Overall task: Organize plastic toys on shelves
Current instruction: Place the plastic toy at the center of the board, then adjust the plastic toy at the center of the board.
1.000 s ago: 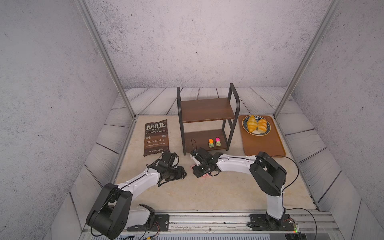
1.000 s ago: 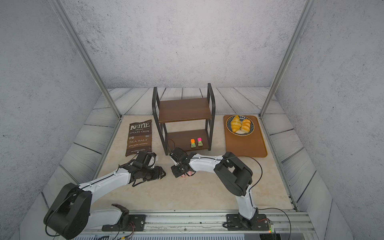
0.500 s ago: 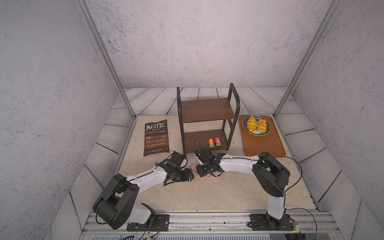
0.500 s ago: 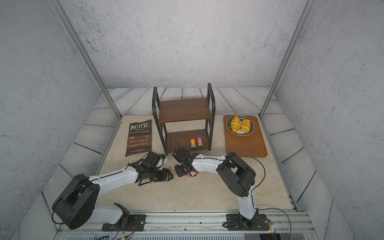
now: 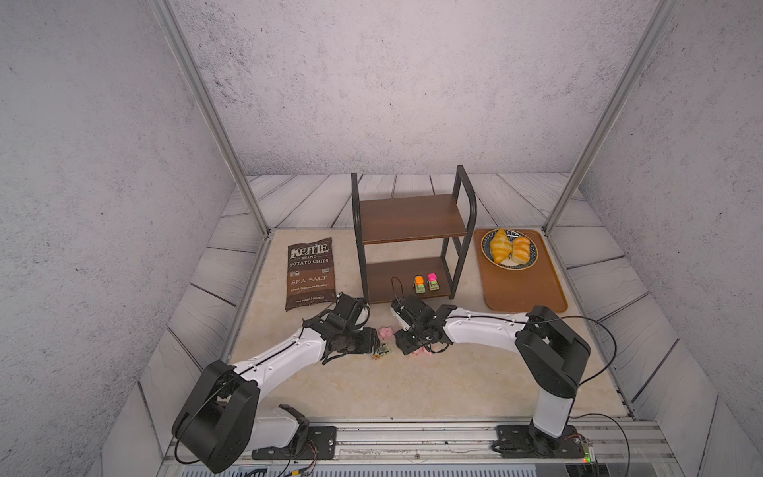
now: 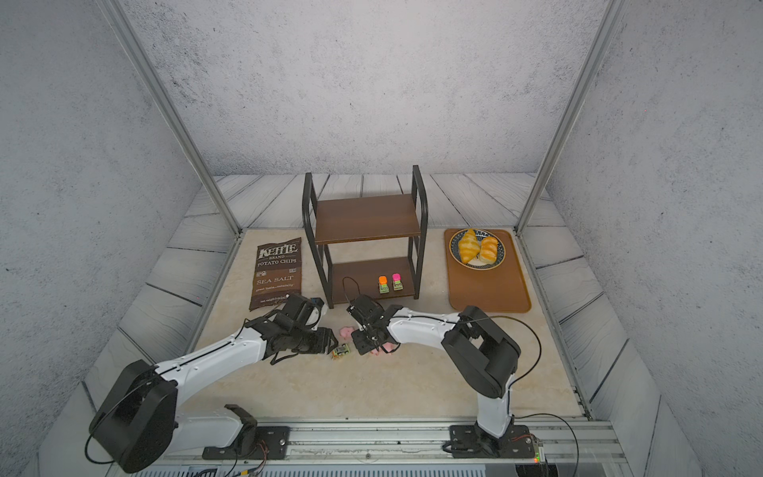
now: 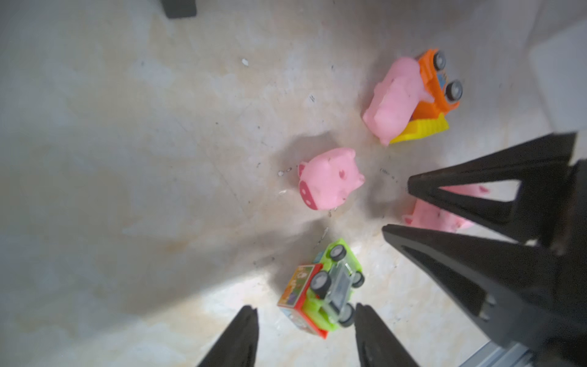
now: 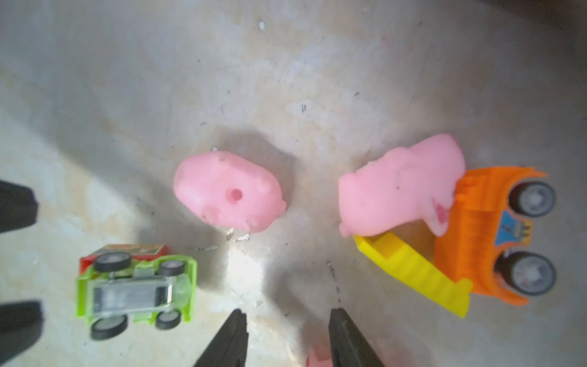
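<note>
On the mat in front of the shelves (image 5: 408, 217) lies a green-based truck (image 7: 324, 289) on its side, partly between the spread fingers of my open left gripper (image 7: 305, 309); there is a gap on one side. A pink pig (image 7: 330, 179) lies just beyond it. Another pig (image 8: 400, 187) leans on an orange truck with a yellow bed (image 8: 495, 235). My right gripper (image 8: 288, 313) is open, facing the left one over the toys, with a third pig (image 7: 438, 219) low beside one finger. Orange-topped (image 5: 419, 284) and pink-topped (image 5: 432, 281) trucks stand on the lower board.
A dark bag of potato chips (image 5: 310, 272) lies left of the shelves. To the right, a flat brown tray (image 5: 520, 285) carries a plate of croissants (image 5: 510, 250). Metal posts and grey walls close in the mat.
My left arm has swung right, bringing its gripper up to the green truck opposite the right gripper. The right gripper has also moved right.
</note>
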Controlling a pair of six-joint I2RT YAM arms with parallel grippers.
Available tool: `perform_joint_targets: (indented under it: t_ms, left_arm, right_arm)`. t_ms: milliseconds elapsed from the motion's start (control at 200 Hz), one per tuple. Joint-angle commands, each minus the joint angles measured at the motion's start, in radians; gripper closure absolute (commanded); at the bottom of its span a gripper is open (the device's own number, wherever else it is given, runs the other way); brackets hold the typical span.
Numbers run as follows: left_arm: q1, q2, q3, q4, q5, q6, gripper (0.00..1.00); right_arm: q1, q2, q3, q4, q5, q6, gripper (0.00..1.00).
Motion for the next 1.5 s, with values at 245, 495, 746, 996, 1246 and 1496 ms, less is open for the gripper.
perform_joint_targets:
  t_ms: [245,495,746,996,1246,1496]
  left_arm:
    - [0.007,0.061,0.004,0.036,0.03,0.021,0.53]
    - [0.005,0.068,-0.036,0.118,0.161,0.025,0.57]
    - [0.001,0.093,-0.052,0.166,0.261,0.019,0.7]
    - [0.001,0.065,-0.046,0.143,0.226,0.002,0.69]
    - [0.002,0.1,0.004,0.089,0.139,0.02,0.67]
    - [0.001,0.165,0.006,0.091,0.128,0.03,0.74]
  right_arm:
    - [-0.002,-0.055,-0.02,0.023,-0.168,-0.049,0.55]
    - [0.0,-0.022,-0.025,0.049,-0.174,-0.026,0.55]
    - [0.001,-0.001,-0.012,0.028,-0.106,-0.01,0.56]
    - [0.002,-0.015,-0.011,0.007,-0.07,-0.007,0.56]
    - [0.002,-0.071,-0.02,-0.01,-0.07,-0.013,0.54]
    - [0.002,-0.115,-0.031,-0.031,-0.051,-0.015,0.52]
